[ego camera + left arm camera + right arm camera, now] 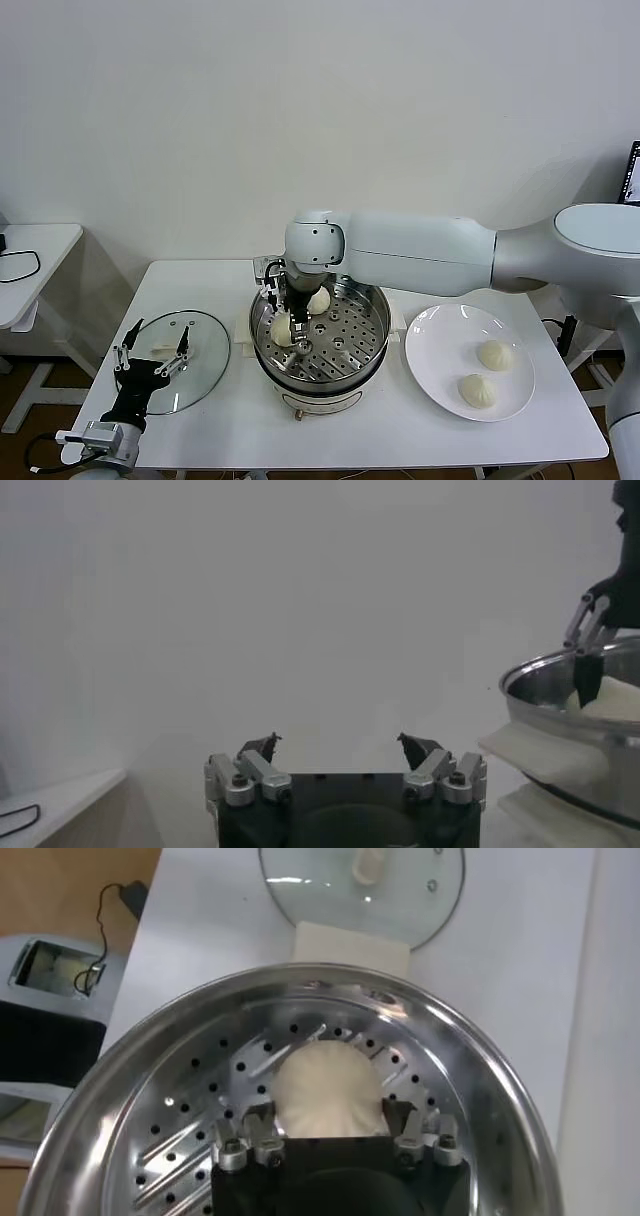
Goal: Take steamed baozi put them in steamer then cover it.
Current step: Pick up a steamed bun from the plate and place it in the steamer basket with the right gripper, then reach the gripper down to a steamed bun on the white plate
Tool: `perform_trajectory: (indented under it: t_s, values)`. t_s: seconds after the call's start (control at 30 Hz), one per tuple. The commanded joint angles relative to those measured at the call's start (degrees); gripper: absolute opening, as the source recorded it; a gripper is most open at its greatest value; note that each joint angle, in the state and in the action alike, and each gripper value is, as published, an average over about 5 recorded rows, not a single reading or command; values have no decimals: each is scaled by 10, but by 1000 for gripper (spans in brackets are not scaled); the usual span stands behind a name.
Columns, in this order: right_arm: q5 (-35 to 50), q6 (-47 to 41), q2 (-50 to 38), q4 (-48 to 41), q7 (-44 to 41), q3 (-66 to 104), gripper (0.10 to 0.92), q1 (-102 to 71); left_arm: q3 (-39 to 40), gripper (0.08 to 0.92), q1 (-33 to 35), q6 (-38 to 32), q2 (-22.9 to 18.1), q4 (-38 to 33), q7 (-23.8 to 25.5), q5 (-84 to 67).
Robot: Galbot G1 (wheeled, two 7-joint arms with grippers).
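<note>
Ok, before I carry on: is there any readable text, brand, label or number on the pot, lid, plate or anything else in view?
None can be read.
steamer: no lettering shows on its steel wall or white base.
cover: plain glass, no marking visible.
plate: blank white.
screen at the far right edge: something is lit on it, too small to read.

White glossy arm shells; black claw (283, 300) bodies with silver screwed linkages.
</note>
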Motion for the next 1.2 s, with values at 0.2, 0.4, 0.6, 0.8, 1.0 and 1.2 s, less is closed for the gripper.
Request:
perform_trajectory:
  t_s: [0.2, 0.4, 0.6, 0.8, 1.0, 1.2]
  values:
    - [20, 0, -175, 102, -62, 28, 823, 85, 12, 823, 2, 2, -2, -14, -4, 3]
    - [-13, 51, -331, 169, -140, -26, 823, 170, 16, 823, 6, 3, -2, -23, -6, 7]
    - [-100, 109, -466, 205, -177, -65, 823, 169, 17, 823, 11, 1, -3, -26, -6, 9]
    - [-217, 164, -553, 202, -199, -78, 823, 89, 19, 823, 14, 1, -3, -29, -6, 10]
    - [-317, 213, -578, 155, -207, 46, 823, -93, 23, 823, 15, 0, -5, -30, -6, 10]
    - [-356, 234, -552, 112, -198, 175, 823, -251, 24, 823, 14, 0, -6, -30, -6, 10]
